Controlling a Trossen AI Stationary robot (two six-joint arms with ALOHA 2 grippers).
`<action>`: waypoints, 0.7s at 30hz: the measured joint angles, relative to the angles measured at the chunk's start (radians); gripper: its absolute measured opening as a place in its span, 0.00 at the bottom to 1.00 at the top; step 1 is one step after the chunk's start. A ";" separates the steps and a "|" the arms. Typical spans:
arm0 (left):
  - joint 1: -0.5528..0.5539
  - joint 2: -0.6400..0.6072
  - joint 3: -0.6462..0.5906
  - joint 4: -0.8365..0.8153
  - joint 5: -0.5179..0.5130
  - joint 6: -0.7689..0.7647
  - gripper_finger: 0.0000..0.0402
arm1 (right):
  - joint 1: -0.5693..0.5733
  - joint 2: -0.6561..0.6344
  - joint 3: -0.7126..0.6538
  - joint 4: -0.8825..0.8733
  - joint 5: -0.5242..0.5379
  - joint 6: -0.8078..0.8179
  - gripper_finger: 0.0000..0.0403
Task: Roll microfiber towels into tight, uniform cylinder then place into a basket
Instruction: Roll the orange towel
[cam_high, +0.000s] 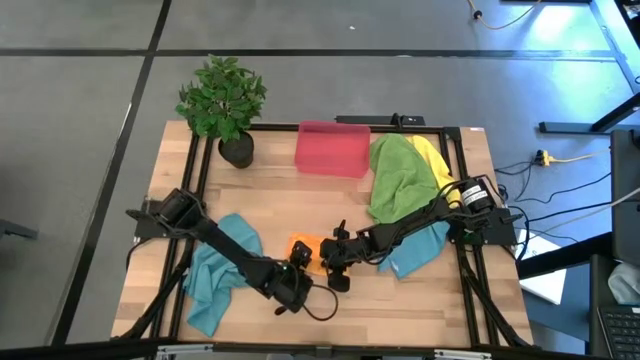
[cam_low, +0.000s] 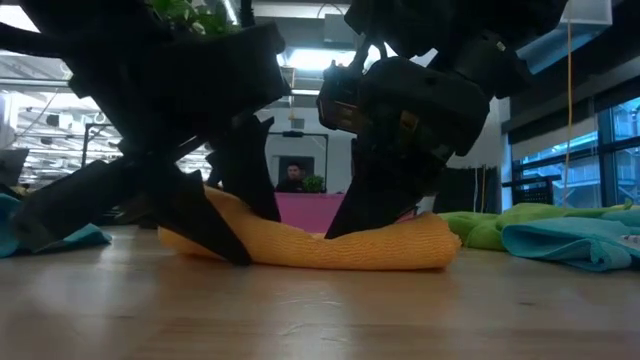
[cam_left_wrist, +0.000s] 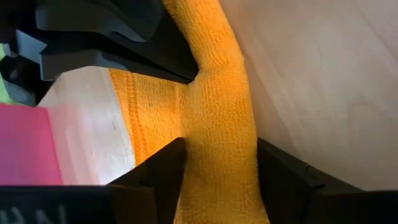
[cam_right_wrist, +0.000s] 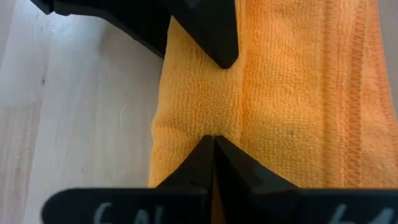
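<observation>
Near the front of the table, the orange microfiber towel lies folded into a thick strip; the left tool straddles its roll with fingers spread against the sides, while the right tool, fingers pressed together, pins the cloth. Teal towels lie to either side. Farther back, green and yellow towels sit beside the pink basket.

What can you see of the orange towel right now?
The orange towel is a nubbly microfiber cloth with a stitched hem, folded or partly rolled into a low, thick band lying flat on the wooden table near its front middle. The left pincer straddles one thick fold with fingers apart; the right pincer is shut, pinching a crease. Nothing else touches it.
</observation>
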 joint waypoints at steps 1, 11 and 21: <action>0.001 0.001 0.000 0.000 0.003 0.000 0.40 | 0.000 0.000 0.000 0.000 -0.001 0.000 0.05; 0.005 0.013 -0.002 -0.001 0.020 0.000 0.15 | 0.001 -0.004 0.000 0.001 0.015 -0.026 0.05; 0.021 0.007 -0.003 -0.004 0.088 -0.114 0.01 | 0.024 -0.119 -0.005 -0.095 0.220 -0.096 0.05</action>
